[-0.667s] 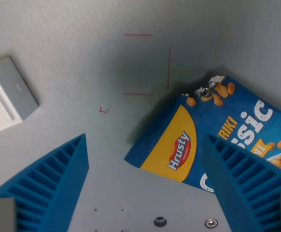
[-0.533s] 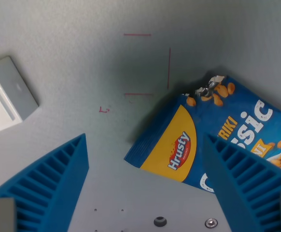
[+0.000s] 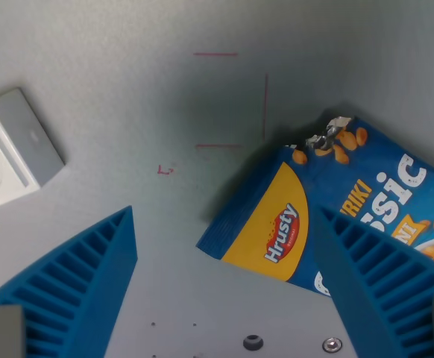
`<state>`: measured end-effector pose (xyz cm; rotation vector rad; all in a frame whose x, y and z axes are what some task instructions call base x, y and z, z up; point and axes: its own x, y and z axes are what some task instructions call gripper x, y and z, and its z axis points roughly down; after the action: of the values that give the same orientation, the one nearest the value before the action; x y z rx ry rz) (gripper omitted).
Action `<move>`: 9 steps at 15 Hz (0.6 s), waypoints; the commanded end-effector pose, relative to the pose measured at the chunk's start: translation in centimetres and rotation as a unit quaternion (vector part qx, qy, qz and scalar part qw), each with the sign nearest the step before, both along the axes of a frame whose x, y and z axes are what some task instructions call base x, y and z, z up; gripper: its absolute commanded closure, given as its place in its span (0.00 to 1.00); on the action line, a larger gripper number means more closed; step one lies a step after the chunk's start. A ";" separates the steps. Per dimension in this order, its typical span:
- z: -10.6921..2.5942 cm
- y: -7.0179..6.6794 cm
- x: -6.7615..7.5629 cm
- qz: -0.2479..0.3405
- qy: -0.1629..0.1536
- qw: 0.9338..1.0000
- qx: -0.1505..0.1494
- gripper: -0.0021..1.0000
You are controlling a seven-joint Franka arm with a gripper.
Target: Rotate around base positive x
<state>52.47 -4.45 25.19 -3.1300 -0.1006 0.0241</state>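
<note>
my gripper (image 3: 224,287) is wide open, holding nothing, hovering over the desk (image 3: 112,89). task is a pure wrist rotation, no object to grab. bag (image 3: 336,216) lies toward the wrist view's right, partly under my right finger (image 3: 381,283), long axis diagonal; its torn top shows no contents. socket (image 3: 12,149) near the left edge, well apart. red marks (image 3: 232,97) ahead.
</note>
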 end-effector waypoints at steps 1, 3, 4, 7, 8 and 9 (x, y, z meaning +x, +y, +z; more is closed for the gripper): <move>0.2 -0.2 0.0 0.003 -0.002 0.998 0.068 0.00; 0.2 -0.2 0.0 0.004 -0.002 0.997 0.081 0.00; 0.2 -0.2 0.0 0.004 -0.002 0.996 0.088 0.00; 0.2 -0.2 0.0 0.004 -0.002 0.994 0.108 0.00; 0.2 -0.2 0.0 0.004 -0.001 0.993 0.114 0.00; 0.2 -0.2 0.0 0.003 -0.001 0.993 0.121 0.00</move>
<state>52.49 -4.11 25.20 -3.0641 -0.0862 0.0107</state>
